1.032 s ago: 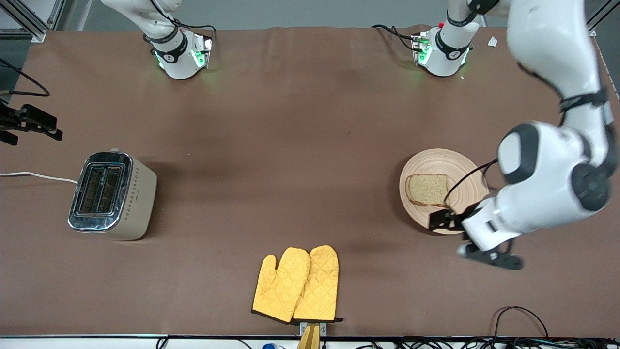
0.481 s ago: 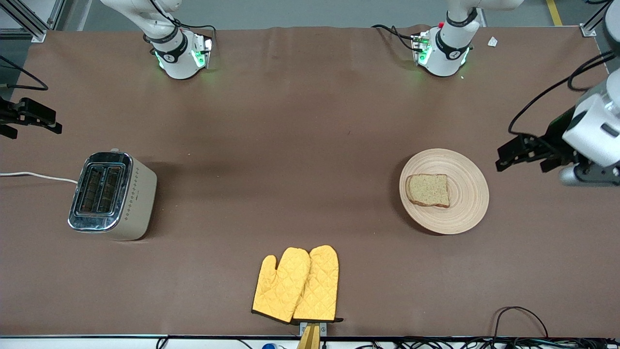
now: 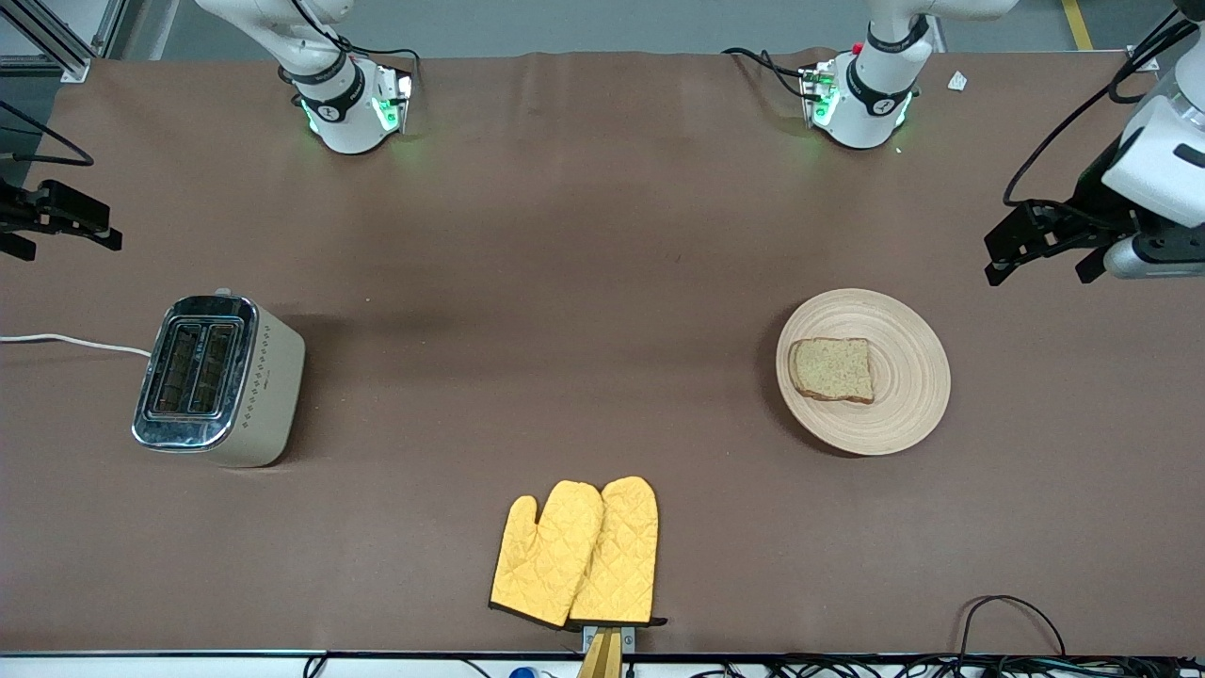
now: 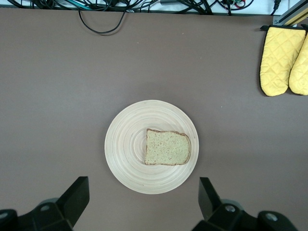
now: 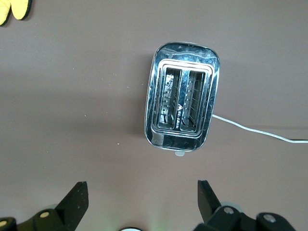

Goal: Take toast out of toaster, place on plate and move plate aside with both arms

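The toast [image 3: 832, 369] lies flat on the round wooden plate [image 3: 908, 405], toward the left arm's end of the table. My left gripper [image 3: 1037, 266] hangs open and empty, high over the bare table beside the plate. In the left wrist view the plate [image 4: 125, 144] and the toast [image 4: 167, 147] lie below my open left gripper [image 4: 143, 202]. My right gripper [image 3: 64, 245] is open and empty, high over the table at the right arm's end, near the toaster. In the right wrist view it [image 5: 142, 199] is open.
A silver two-slot toaster [image 3: 218, 379] stands at the right arm's end with both slots empty [image 5: 182, 109], and a white cord [image 3: 66, 341] runs from it. Two yellow oven mitts [image 3: 579, 553] lie at the table's near edge. Black cables [image 3: 1007, 612] run along that edge.
My left arm has risen from over the plate's near edge and swung out toward its own end of the table. The toast and plate have not moved. My right gripper shifted slightly.
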Motion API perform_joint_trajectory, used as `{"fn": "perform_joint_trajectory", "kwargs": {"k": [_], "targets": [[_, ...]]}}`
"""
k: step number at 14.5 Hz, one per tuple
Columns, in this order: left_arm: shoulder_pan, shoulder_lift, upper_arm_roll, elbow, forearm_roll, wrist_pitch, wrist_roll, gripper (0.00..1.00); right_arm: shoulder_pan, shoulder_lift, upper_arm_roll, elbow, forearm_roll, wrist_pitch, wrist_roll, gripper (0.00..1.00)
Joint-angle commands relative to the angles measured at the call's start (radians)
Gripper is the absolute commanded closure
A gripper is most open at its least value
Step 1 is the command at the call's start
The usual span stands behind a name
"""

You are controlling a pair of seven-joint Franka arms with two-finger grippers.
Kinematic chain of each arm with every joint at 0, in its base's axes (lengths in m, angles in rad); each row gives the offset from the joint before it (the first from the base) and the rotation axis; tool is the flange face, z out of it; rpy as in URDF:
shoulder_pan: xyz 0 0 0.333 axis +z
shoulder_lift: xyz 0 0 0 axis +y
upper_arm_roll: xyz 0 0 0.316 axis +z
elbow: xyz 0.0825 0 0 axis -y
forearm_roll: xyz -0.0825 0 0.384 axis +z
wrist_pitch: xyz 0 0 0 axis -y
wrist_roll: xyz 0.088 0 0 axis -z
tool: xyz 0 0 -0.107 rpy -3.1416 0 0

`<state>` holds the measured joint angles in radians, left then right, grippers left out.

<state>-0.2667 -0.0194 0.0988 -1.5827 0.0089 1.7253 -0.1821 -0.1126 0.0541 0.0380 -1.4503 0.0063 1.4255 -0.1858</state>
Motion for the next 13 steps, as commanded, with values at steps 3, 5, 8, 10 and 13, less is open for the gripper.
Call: {"fn": "perform_joint_trajectory", "kwargs": {"k": [3,5,8,10,13], "targets": [[0.003,-0.103,-0.007,-0.137,0.022,0.057,0.046,0.00,0.010,-0.025,0.003,-0.008,0.014,-0.023,0.009,0.00],[0.003,-0.112,-0.008,-0.151,0.020,0.057,0.044,0.00,0.010,-0.025,0.003,-0.009,0.014,-0.023,0.006,0.00],[0.003,-0.102,-0.004,-0.132,0.020,0.051,0.056,0.00,0.010,-0.025,0.003,-0.009,0.014,-0.025,0.003,0.00],[0.001,-0.099,-0.004,-0.123,0.022,0.036,0.056,0.00,0.010,-0.025,0.003,-0.009,0.012,-0.028,0.002,0.00],[0.003,-0.073,-0.002,-0.074,0.022,-0.022,0.055,0.00,0.011,-0.025,0.003,-0.007,0.012,-0.030,0.003,0.00]]}}
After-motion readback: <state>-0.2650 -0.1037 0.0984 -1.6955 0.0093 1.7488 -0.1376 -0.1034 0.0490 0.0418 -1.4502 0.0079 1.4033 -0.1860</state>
